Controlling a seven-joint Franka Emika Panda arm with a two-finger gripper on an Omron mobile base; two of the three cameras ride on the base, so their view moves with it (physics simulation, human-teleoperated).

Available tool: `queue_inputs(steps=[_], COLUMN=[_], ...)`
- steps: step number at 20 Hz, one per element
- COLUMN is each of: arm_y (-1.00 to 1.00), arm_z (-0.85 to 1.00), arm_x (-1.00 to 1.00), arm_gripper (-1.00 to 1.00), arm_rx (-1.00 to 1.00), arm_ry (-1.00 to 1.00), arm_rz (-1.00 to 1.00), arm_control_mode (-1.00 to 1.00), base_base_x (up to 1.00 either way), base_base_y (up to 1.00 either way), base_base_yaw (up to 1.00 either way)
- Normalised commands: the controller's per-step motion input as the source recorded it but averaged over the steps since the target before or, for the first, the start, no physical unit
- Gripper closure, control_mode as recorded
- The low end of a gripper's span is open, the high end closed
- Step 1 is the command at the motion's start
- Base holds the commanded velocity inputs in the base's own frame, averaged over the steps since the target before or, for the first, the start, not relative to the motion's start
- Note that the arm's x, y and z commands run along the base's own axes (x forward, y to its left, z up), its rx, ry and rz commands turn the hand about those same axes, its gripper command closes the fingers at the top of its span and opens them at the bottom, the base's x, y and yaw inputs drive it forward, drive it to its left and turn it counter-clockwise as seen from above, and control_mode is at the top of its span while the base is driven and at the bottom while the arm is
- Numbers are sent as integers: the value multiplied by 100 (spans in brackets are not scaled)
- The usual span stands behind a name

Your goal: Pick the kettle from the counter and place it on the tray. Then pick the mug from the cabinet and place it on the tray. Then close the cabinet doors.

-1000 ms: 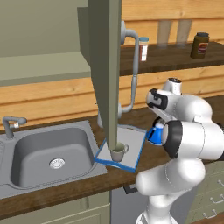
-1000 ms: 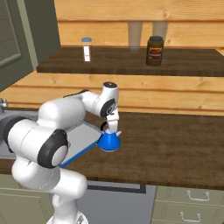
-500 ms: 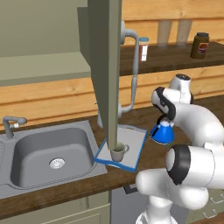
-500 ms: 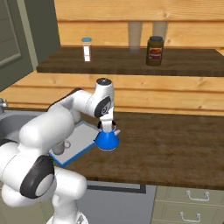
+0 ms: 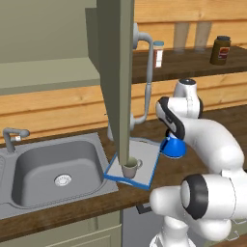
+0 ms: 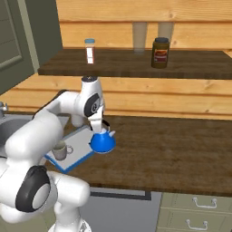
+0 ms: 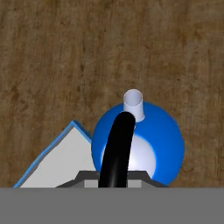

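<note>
Wood planks back a dark brown counter (image 6: 167,149), and everything here is placed from the tray (image 5: 146,158) that lies on it. Left of the tray, the grey steel sink (image 5: 53,166) is set into the worktop, with its tap (image 5: 10,136) at the far left. Above that stretch hangs the olive-green cabinet (image 5: 48,43). One of the cabinet doors (image 5: 117,72) stands open edge-on, reaching down over the tray's near left part, its curved silver handle (image 5: 146,82) facing right. On the tray, near its front left corner, stands the grey-beige mug (image 5: 130,167), upright, its loop handle turned right. At the tray's right edge is the blue kettle (image 5: 172,146); the hand view shows its body beside the tray's blue-rimmed corner and mostly over bare wood, spout pointing away from the tray. The gripper (image 6: 99,129) comes straight down onto the kettle, its fingers clamped on the black arched handle (image 7: 117,148). Whether the kettle's base touches the counter cannot be told. Farther right and higher, a wooden shelf (image 6: 136,68) carries a small white bottle (image 6: 89,50) and a brown jar (image 6: 159,52).
</note>
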Motion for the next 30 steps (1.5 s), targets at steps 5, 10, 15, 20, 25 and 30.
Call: queue_inputs(steps=[5, 10, 15, 20, 25, 30], arm_y=[38, 28, 6, 9, 25, 23], arm_z=[0, 0, -6, -13, -16, -14], arm_x=[23, 26, 19, 19, 15, 20], arm_gripper=[100, 100, 100, 100, 100, 100], arm_rx=[-1, 0, 0, 0, 0, 0], arm_ry=[3, 1, 0, 0, 0, 0], arm_rz=[-1, 0, 0, 0, 0, 0], arm_control_mode=[-100, -100, -100, -100, -100, -100], base_base_x=[0, 0, 0, 0, 0, 0], base_base_y=[0, 0, 0, 0, 0, 0], base_base_yaw=[0, 0, 0, 0, 0, 0])
